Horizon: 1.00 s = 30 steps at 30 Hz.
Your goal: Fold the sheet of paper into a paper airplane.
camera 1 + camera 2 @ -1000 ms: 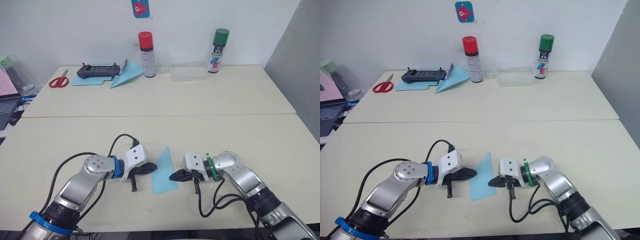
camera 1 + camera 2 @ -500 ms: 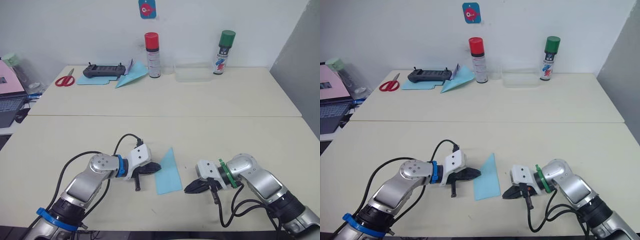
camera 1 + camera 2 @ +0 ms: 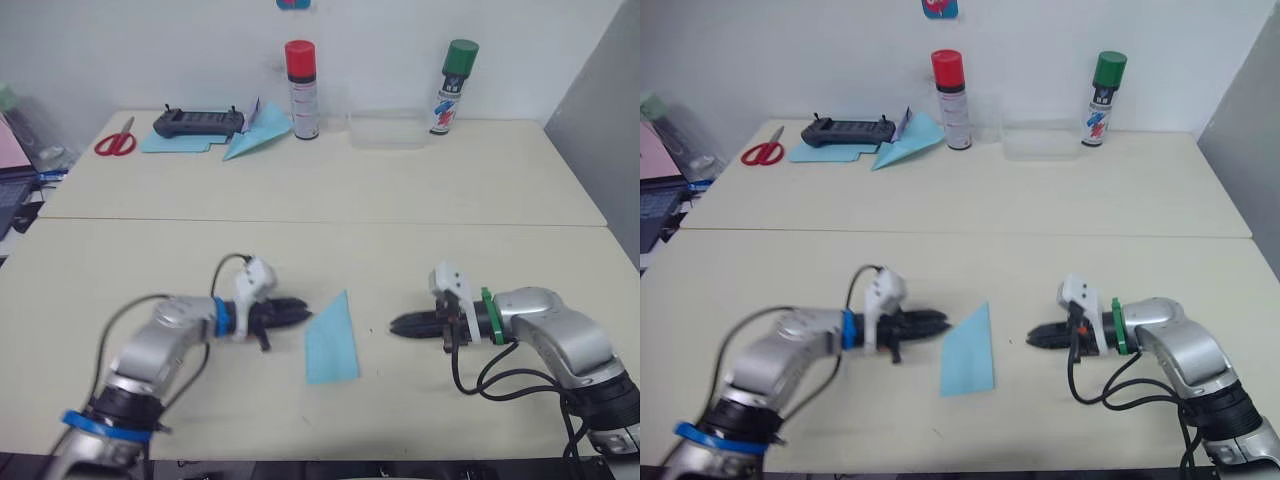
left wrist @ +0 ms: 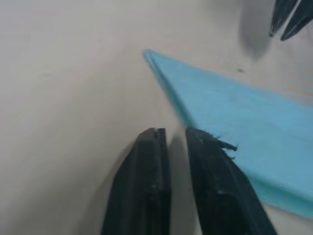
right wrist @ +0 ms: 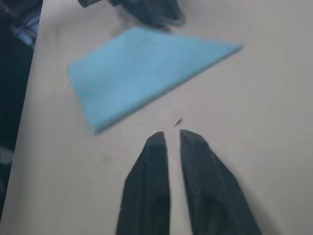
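left gripper (image 3: 303, 313), fingertips beside folded sheet of paper (image 3: 331, 341)

right tool (image 3: 396, 324) pulled away rightward from paper (image 3: 332, 341) | left tool (image 3: 303, 312) slightly withdrawn

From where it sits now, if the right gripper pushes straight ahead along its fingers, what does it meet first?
Most likely the folded sheet of paper. The right gripper points across the table toward the left gripper, with bare tabletop before the paper's edge. Its line may skim the paper's narrow upper part; height is hard to judge.
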Available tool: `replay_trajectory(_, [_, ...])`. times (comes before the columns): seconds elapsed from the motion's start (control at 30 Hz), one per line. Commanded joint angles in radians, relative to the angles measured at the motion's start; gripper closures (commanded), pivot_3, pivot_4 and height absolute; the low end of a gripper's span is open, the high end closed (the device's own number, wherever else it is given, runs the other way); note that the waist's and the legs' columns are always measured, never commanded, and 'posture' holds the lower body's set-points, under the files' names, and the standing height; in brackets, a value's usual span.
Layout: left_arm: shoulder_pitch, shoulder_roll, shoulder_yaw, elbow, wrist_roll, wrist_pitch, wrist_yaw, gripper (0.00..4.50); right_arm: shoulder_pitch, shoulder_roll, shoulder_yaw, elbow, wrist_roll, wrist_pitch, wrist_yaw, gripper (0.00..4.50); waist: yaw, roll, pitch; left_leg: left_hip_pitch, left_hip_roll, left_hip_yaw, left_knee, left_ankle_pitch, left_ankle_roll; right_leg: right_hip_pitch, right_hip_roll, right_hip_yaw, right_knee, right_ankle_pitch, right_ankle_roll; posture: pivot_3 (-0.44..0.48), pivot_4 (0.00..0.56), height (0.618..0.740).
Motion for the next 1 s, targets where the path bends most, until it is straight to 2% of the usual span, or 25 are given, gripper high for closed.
replay_trajectory(0.03, [-0.092, 0.08, 0.008, 0.091, 0.061, -0.172, -0.14, 2.36, 0.031, -0.007, -0.055, -0.067, 0.057, 0.07, -0.058, 2.88, 0.002, 0.002, 0.001, -0.001, -0.001, 0.0, 0.0, 0.001, -0.002, -0.003, -0.001, 0.0, 0.003, 0.001, -0.004, 0.0, 0.15, 0.74])
replay_trajectory(0.1, [-0.139, 0.088, -0.035, 0.189, 0.134, -0.337, -0.198, 1.71, 0.045, -0.004, -0.07, -0.071, 0.069, 0.087, -0.081, 2.11, 0.002, 0.006, 0.003, -0.001, -0.003, 0.003, -0.002, 0.002, -0.004, -0.002, -0.004, 0.001, 0.002, 0.0, -0.004, 0.0, 0.15, 0.74])
replay_trajectory(0.17, [-0.221, 0.051, -0.086, 0.348, 0.245, -0.653, -0.229, 1.05, 0.062, 0.008, -0.073, -0.081, 0.062, 0.079, -0.12, 1.35, 0.004, 0.007, 0.004, -0.001, -0.004, 0.005, -0.002, 0.002, -0.003, -0.003, -0.005, 0.003, 0.001, -0.001, -0.003, 0.0, 0.15, 0.74])
replay_trajectory(0.27, [-0.325, -0.019, -0.125, 0.535, 0.315, -0.987, -0.263, 0.18, 0.074, 0.014, -0.073, -0.102, 0.076, 0.088, -0.149, 0.33, 0.005, 0.005, 0.005, -0.003, -0.004, 0.005, -0.001, 0.001, -0.003, -0.004, -0.005, 0.002, 0.0, -0.001, -0.003, 0.0, 0.15, 0.74])
replay_trajectory(0.33, [-0.41, -0.088, -0.143, 0.655, 0.323, -1.174, -0.294, 0.18, 0.08, 0.009, -0.074, -0.116, 0.089, 0.093, -0.152, 0.33, 0.007, 0.004, 0.006, -0.004, -0.004, 0.005, 0.0, 0.0, -0.001, -0.003, -0.005, 0.002, 0.001, -0.001, -0.003, 0.0, 0.15, 0.74])
replay_trajectory(0.4, [-0.462, -0.13, -0.153, 0.739, 0.32, -1.284, -0.332, 0.18, 0.088, 0.005, -0.078, -0.125, 0.095, 0.095, -0.156, 0.33, 0.007, 0.004, 0.006, -0.005, -0.004, 0.004, 0.002, 0.0, 0.0, -0.004, -0.005, 0.001, 0.001, -0.001, -0.003, 0.0, 0.15, 0.74])
replay_trajectory(0.57, [-0.519, -0.189, -0.183, 0.853, 0.277, -1.441, -0.476, 0.18, 0.112, -0.007, -0.096, -0.149, 0.11, 0.099, -0.174, 0.33, -0.011, 0.004, 0.006, -0.004, -0.004, 0.005, 0.003, 0.0, 0.0, -0.004, -0.004, 0.003, 0.005, -0.001, -0.003, 0.0, 0.15, 0.74])
replay_trajectory(0.63, [-0.527, -0.19, -0.231, 0.876, 0.255, -1.496, -0.527, 0.18, 0.123, -0.01, -0.108, -0.162, 0.121, 0.102, -0.189, 0.33, -0.013, 0.004, 0.006, -0.003, -0.004, 0.005, 0.003, 0.0, 0.0, -0.004, -0.004, 0.002, 0.007, -0.001, -0.003, 0.0, 0.15, 0.74])
replay_trajectory(0.83, [-0.558, -0.171, -0.329, 0.919, 0.182, -1.563, -0.534, 0.18, 0.157, -0.019, -0.133, -0.201, 0.141, 0.116, -0.218, 0.33, -0.014, 0.004, 0.006, -0.004, -0.004, 0.004, 0.007, 0.0, 0.001, -0.003, -0.004, 0.002, 0.009, -0.001, -0.003, 0.0, 0.15, 0.74])
replay_trajectory(1.0, [-0.541, -0.187, -0.4, 0.877, 0.131, -1.549, -0.534, 0.18, 0.164, -0.011, -0.138, -0.213, 0.155, 0.122, -0.252, 0.33, -0.014, 0.004, 0.006, -0.005, -0.004, 0.004, 0.016, 0.0, 0.003, -0.002, -0.003, 0.003, 0.01, 0.0, -0.002, 0.0, 0.15, 0.74])
